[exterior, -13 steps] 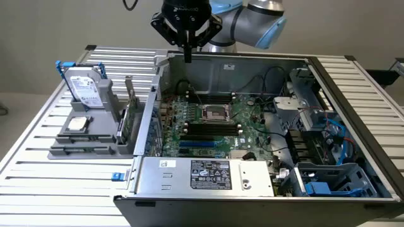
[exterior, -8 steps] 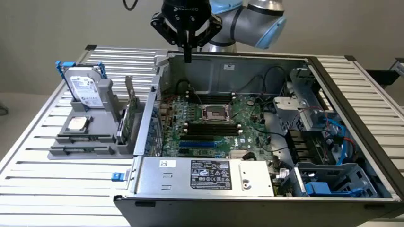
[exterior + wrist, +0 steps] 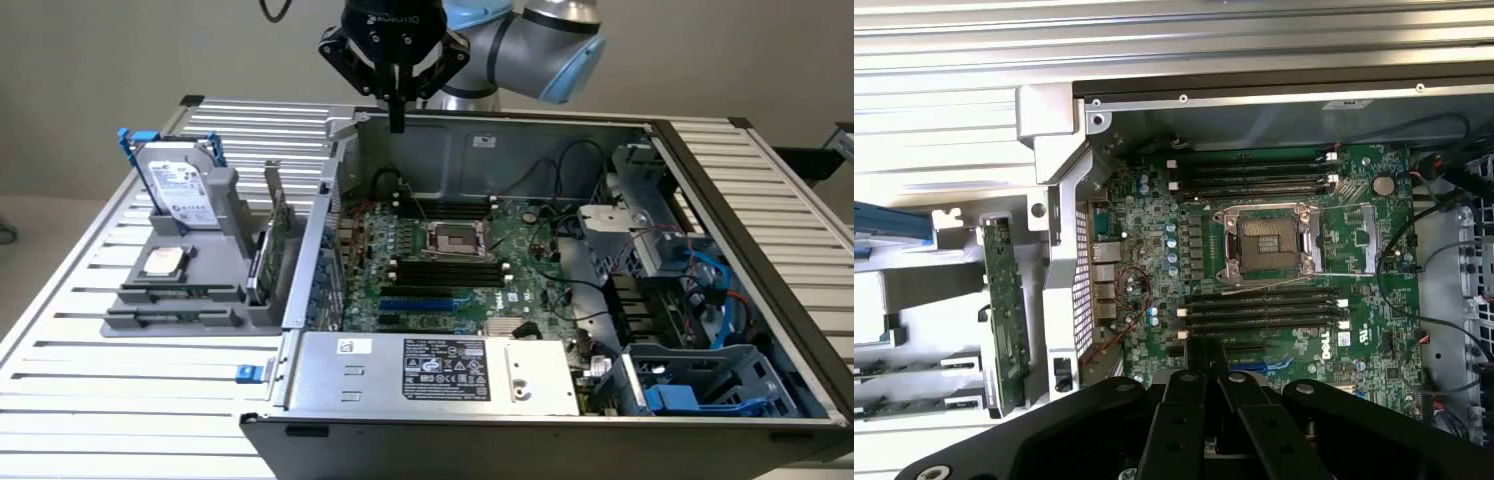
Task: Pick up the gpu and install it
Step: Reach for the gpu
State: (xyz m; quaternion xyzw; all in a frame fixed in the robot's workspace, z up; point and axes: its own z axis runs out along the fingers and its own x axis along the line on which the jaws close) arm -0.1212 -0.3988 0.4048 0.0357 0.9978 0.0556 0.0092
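Over the back edge of the open computer case (image 3: 641, 135), at about eleven o'clock from the motherboard's middle in the exterior view, hangs the gripper (image 3: 396, 122). Its two black fingers point straight down, pressed together with nothing between them. From the wrist camera the same closed fingers (image 3: 1194, 365) reach out over the green motherboard (image 3: 1154, 250), and the empty processor socket (image 3: 1269, 243) sits a little beyond their tips.

Out from the gripper, the motherboard (image 3: 441, 265) lies flat in the case, and the silver power supply (image 3: 441, 368) is at six o'clock of it.

The gpu (image 3: 276, 250) is outside the case at nine o'clock, well apart from the gripper. It stands on edge in a grey rack (image 3: 187, 305) right beside the case wall, green board showing and its thin metal bracket pointing up. The wrist camera catches it as a narrow green strip (image 3: 1006, 310).

Farther round at ten o'clock, a hard drive (image 3: 180, 190) with a white label stands upright in the rack, and a small silver processor (image 3: 163, 262) lies flat in front of it. Everything rests on a slatted table (image 3: 120, 400).
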